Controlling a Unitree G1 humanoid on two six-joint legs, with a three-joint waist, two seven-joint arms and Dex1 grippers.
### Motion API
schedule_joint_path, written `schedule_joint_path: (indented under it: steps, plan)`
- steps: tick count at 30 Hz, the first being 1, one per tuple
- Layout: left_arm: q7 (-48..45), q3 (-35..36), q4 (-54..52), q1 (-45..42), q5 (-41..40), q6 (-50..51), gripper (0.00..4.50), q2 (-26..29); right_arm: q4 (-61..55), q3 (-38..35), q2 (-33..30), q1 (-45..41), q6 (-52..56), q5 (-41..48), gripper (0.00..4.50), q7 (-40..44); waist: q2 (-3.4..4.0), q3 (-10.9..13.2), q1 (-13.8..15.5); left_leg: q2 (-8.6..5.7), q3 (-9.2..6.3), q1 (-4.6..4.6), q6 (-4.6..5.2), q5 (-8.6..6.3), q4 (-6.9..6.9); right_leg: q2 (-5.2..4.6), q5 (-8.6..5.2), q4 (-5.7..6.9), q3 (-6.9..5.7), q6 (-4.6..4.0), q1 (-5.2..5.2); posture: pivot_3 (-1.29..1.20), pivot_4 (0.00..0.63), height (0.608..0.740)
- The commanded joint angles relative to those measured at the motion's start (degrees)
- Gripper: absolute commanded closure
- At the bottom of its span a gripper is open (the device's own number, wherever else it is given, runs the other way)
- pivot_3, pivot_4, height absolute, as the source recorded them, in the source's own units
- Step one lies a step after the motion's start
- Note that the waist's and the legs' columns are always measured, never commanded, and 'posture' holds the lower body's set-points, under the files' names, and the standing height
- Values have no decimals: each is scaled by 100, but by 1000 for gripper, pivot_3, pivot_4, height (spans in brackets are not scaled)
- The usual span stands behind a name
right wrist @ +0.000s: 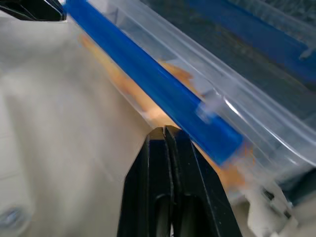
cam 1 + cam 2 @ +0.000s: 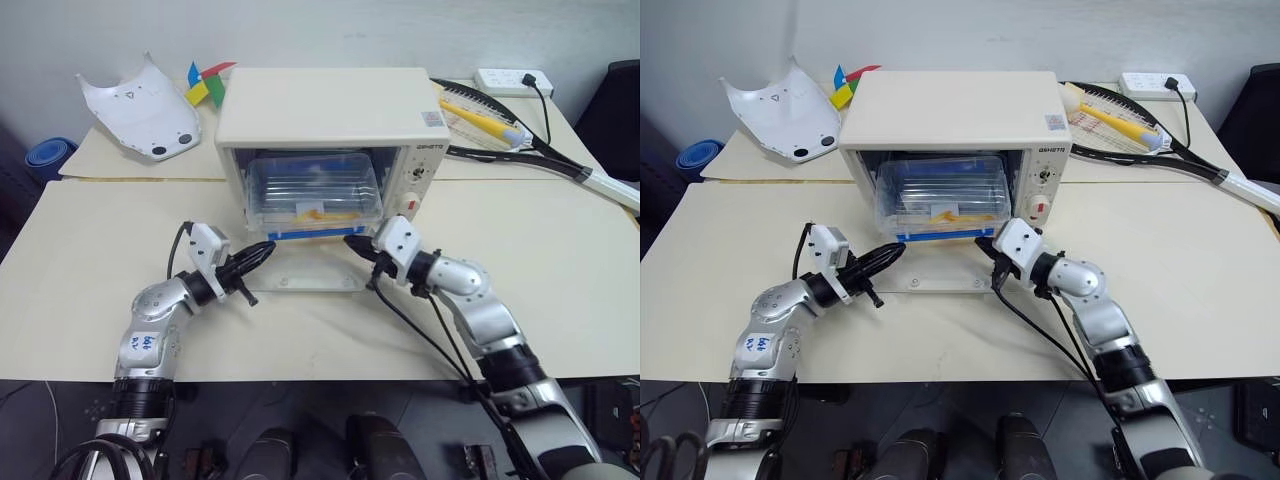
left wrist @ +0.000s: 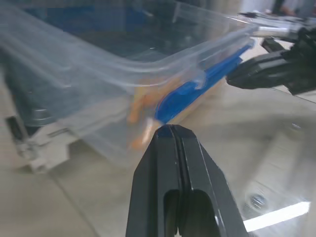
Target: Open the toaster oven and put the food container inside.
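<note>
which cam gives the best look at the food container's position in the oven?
Left eye view: the whole food container shows mostly inside the toaster oven, its blue front edge sticking out over the open door. Right eye view shows much the same. Both wrist views catch just that front edge, close up.
</note>
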Motion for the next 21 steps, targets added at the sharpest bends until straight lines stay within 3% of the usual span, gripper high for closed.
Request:
schedule_joint_path:
  steps: [1, 7, 12, 17, 21]
  plan:
    - [546, -3, 435, -335, 335, -531, 4500, -225, 755, -247, 287, -448, -426, -92, 4457, -413, 0, 0, -1, 0, 0, 0, 0, 0, 0, 0, 0, 0, 0, 0, 0, 0, 150, 740]
    - [806, 19, 1008, -737, 403, -913, 4500, -474, 1341, -304, 563, -815, -704, -108, 4457, -507, 0, -1, -15, 0, 0, 0, -1, 0, 4, -1, 0, 5, -1, 0, -1, 0, 150, 740]
    - [665, 146, 702, -563, 149, -676, 4500, -312, 336, -286, 326, -261, -187, 367, 4457, 317, 0, -1, -20, 0, -2, -2, -1, 0, 6, -1, 0, 7, -1, 0, -2, 0, 150, 740]
    - [-424, 492, -96, 221, -467, -152, 3438, 694, -1164, -899, -633, 587, 432, 674, 4500, 584, 1, -1, -33, 1, -2, -6, 1, -1, -4, -2, 0, 1, 1, 0, -7, 0, 150, 740]
    - [-1919, 918, -450, 907, -1280, 222, 2171, 1737, -1077, -1364, -1425, 1159, 308, 861, 4500, 1068, 3, 0, -14, 4, -2, -7, 0, -1, -6, -1, -1, -3, 2, -2, -6, 0, 150, 740]
